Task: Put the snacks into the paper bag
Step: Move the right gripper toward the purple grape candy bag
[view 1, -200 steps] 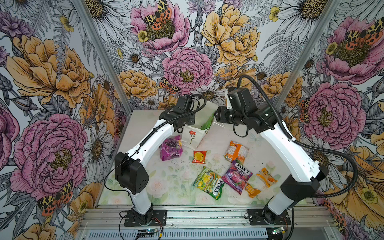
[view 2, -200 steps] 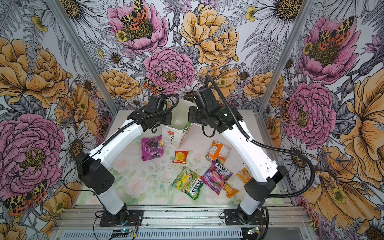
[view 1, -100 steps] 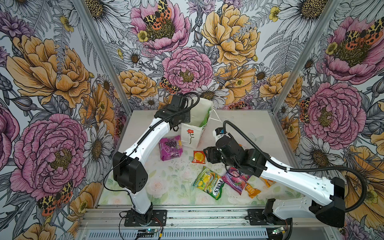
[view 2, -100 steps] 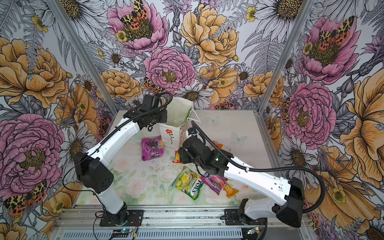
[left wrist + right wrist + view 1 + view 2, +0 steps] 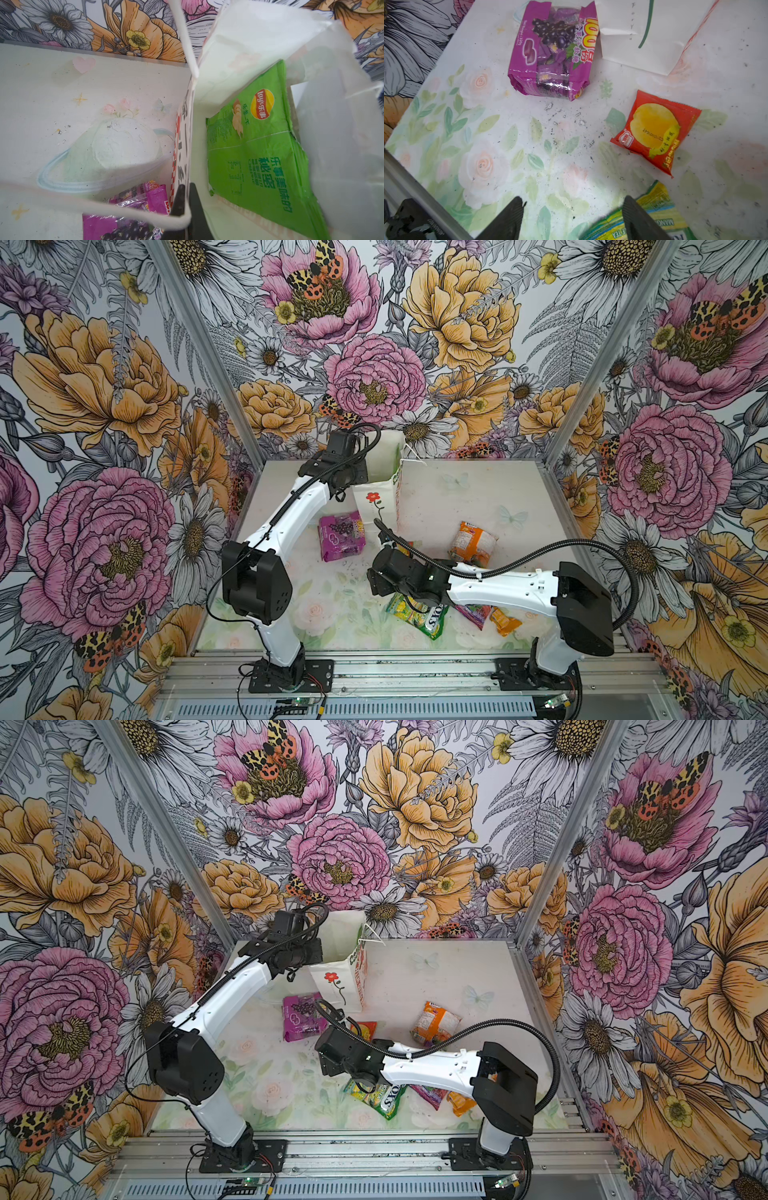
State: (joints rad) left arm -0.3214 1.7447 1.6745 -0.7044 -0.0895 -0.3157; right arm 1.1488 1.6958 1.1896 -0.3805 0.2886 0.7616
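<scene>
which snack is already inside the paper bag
The big green Lay's packet, leaning inside the paper bag; every other visible packet lies outside on the table.

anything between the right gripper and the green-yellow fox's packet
Nothing visible does. The right gripper, open, hangs at the edge of the green-yellow FOX'S packet; the red sachet and purple grape packet lie apart from it.

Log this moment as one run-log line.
left tool: shut on paper bag rim | right tool: open, empty, by green-yellow packet | green chip bag: inside bag | purple packet, red sachet: on table
</scene>
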